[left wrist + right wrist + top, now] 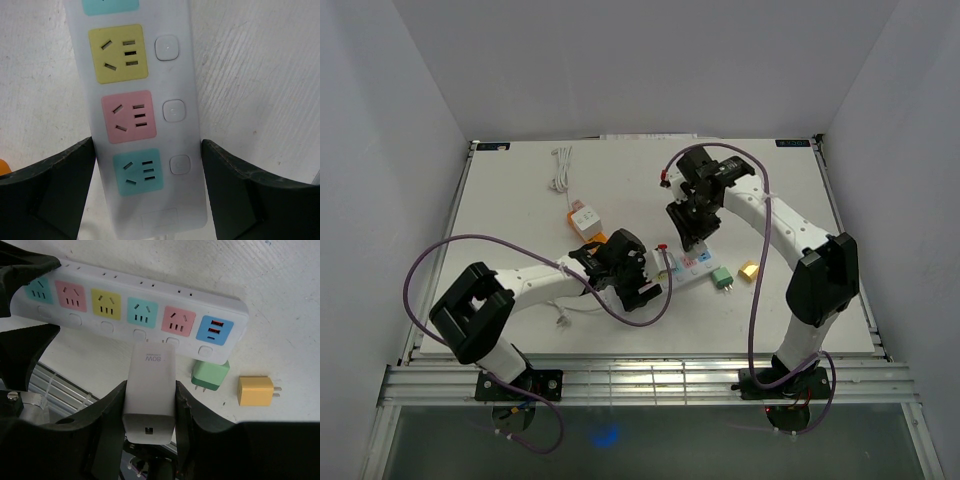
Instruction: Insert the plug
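The white power strip (145, 100) lies on the table with coloured sockets in teal, pink and yellow. My left gripper (148, 145) straddles its cable end, a finger against each long side, shut on it. In the right wrist view the strip (135, 315) runs across the top, and my right gripper (150, 387) is shut on a white charger plug (151, 367) marked 80W. The plug hovers by the strip's near edge, in front of the middle teal socket (141, 313); its prongs are hidden. From above, the right gripper (698, 232) hangs over the strip (688, 266).
A green plug (210, 375) and a yellow plug (255, 391) lie loose beside the strip's USB end. An orange and white charger (585, 219) with a coiled white cable (560, 168) sits at the back left. The left arm's purple cable (640, 318) loops near the strip.
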